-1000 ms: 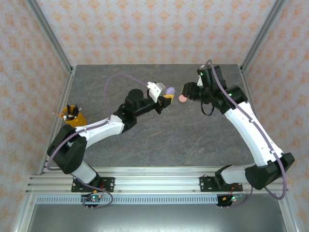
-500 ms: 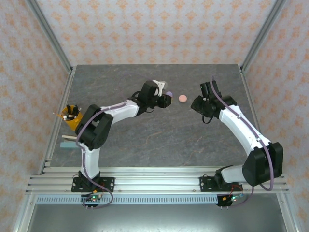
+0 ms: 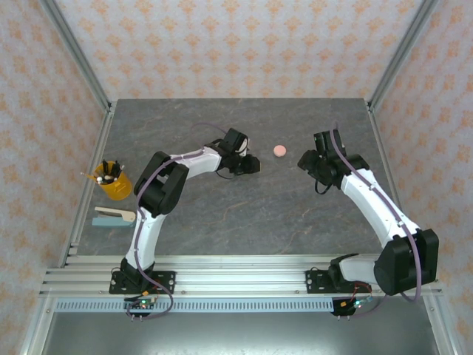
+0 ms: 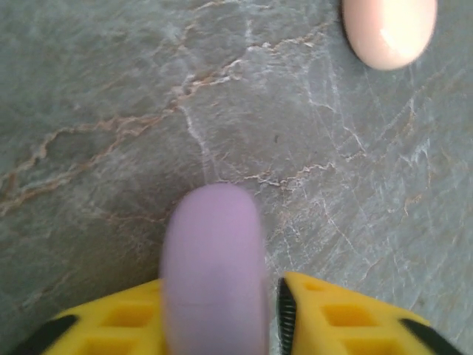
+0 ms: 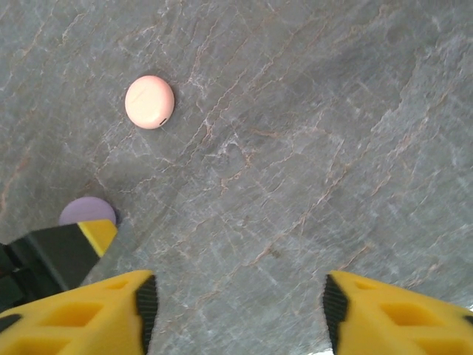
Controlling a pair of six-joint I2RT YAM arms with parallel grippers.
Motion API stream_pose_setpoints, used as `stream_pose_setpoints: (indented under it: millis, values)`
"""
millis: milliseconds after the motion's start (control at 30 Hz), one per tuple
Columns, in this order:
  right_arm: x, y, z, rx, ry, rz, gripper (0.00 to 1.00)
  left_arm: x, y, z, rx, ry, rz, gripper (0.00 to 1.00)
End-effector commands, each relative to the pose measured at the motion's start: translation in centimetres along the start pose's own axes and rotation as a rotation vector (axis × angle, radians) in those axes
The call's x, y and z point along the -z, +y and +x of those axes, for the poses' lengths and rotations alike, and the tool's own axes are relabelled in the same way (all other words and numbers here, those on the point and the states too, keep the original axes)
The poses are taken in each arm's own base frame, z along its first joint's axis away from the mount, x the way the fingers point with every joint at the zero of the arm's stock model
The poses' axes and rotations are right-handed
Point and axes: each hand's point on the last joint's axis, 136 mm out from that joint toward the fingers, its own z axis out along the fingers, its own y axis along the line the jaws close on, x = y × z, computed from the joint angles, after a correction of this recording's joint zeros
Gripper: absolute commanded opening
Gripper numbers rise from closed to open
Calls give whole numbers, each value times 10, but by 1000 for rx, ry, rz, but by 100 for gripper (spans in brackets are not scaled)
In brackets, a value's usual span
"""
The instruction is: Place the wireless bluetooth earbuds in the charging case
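Two round cases, both hands spread

We see the left hand [image 3: 249, 163] low over the grey surface [image 5: 332, 111], its yellow fingers parted around the lilac charging case [image 4: 213, 266], which is blurred, with a slim gap at one finger. The pink charging case [image 5: 150, 102] lies shut on the surface just beyond it, between the two hands. The right hand [image 5: 238, 296] is spread wide and grips nothing.

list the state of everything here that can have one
left claw, fingers either side of the lilac case, grip unclear
lilac case, between those fingers, blurred
right claw, open, empty
pink case, closed, lying flat, untouched
yellow cup, upright, thin items standing in it
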Motion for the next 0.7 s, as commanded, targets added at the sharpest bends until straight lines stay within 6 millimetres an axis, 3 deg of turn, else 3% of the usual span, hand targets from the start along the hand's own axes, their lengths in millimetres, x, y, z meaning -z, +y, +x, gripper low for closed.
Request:
stream_pose_setpoints:
  millis: [0,33,67,100,200,300,500,567,667]
  values:
    - [7,-10,-7,2,-40,36,74,10,22,11,60,49,-99,65]
    - [9,-10,-9,4,-46,38,80,15,23,10,55,46,-107,75]
    - [12,-10,-11,5,-53,38,88,22,22,10,46,46,-119,95]
    - [15,-11,-12,6,-59,36,96,30,23,9,49,44,-136,100]
    - [26,-11,-21,16,-100,32,100,62,26,5,-9,28,-190,100]
    - [38,-17,-36,51,-172,71,100,108,29,-5,-57,-47,-249,100]
    - [42,-57,-73,110,-415,312,100,230,33,-33,-271,-449,-406,100]
    - [47,-70,-84,125,-564,357,100,271,43,-35,-357,-653,-510,100]
    - [37,-88,-86,178,-658,422,100,308,74,-22,-437,-798,-698,100]
